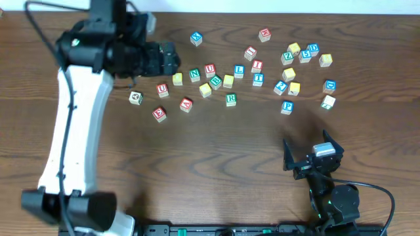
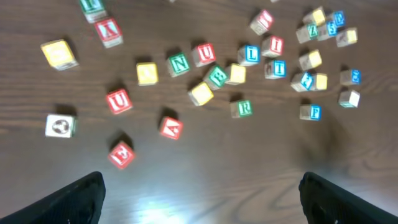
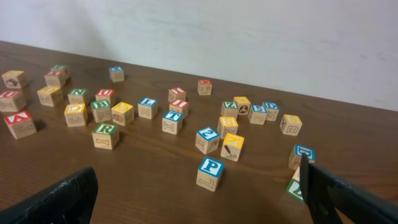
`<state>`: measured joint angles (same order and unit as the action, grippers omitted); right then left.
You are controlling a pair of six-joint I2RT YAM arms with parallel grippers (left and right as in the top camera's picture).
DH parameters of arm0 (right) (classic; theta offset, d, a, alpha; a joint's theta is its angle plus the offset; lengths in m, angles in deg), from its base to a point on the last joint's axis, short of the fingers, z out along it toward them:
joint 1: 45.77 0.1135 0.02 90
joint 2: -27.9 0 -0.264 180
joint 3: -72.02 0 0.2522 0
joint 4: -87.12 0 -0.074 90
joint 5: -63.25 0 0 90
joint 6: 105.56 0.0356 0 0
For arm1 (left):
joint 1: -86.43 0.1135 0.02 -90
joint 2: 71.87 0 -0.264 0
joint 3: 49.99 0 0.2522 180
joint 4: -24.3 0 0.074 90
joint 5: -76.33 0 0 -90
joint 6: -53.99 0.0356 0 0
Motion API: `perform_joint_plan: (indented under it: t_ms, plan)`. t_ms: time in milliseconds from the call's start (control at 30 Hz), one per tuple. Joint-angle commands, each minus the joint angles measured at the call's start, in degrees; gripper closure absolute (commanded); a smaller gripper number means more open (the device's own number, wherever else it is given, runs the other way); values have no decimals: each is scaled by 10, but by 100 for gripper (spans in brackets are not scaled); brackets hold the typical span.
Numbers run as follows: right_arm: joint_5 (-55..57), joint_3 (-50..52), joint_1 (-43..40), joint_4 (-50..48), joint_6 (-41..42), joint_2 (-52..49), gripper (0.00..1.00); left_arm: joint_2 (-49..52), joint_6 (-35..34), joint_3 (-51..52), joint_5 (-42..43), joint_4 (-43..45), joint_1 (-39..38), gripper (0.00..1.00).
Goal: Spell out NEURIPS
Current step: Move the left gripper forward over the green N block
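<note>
Small wooden letter cubes lie scattered over the far half of the brown table [image 1: 216,164]. Among them are a green N [image 1: 195,75], a red U [image 1: 162,90], a red E [image 1: 159,113], a green R [image 1: 231,99], a red I [image 1: 256,65], a blue P [image 1: 287,107] and a yellow-faced cube [image 1: 178,79]. My left gripper [image 1: 164,59] hovers at the far left, open and holding nothing, with the E [image 2: 122,154] nearest its fingers. My right gripper [image 1: 310,149] stands open near the front right, and the P [image 3: 211,168] sits just ahead of it.
Other cubes are mixed in: a red A [image 1: 186,104], a blue L [image 1: 239,70], a blue X [image 1: 196,38] and a tight cluster at the far right [image 1: 302,54]. A green cube [image 3: 295,186] lies by my right gripper's right finger. A pale wall rises behind the table.
</note>
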<state>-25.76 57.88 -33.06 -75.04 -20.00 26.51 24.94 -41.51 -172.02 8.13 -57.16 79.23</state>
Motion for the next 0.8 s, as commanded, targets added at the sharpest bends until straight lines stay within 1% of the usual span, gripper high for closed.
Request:
perform_joint_plan:
  t_ms: [0,67,267,300,367,433,500,633,767]
  plan:
    - [-3,1,-3,2,1,3,1,70,-30,-106,-62,-35,-59,2]
    - [-3,1,-3,2,1,3,1,102,-58,-133,-98,-46,-84,2]
    - [-3,1,-3,2,1,3,1,166,-104,-147,-118,-47,-115,2]
    - [-3,1,-3,2,1,3,1,175,-116,-147,-136,-47,-118,2]
    - [-3,1,-3,2,1,3,1,195,-159,-147,-203,-42,-133,2]
    - [-3,1,-3,2,1,3,1,205,-186,-147,-226,-29,-144,2]
    - [-3,1,-3,2,1,3,1,209,-205,-146,-229,-6,-152,2]
    - [-3,1,-3,2,1,3,1,209,-208,-146,-229,24,-155,2]
    - [-3,1,-3,2,1,3,1,208,-207,-146,-229,27,-155,2]
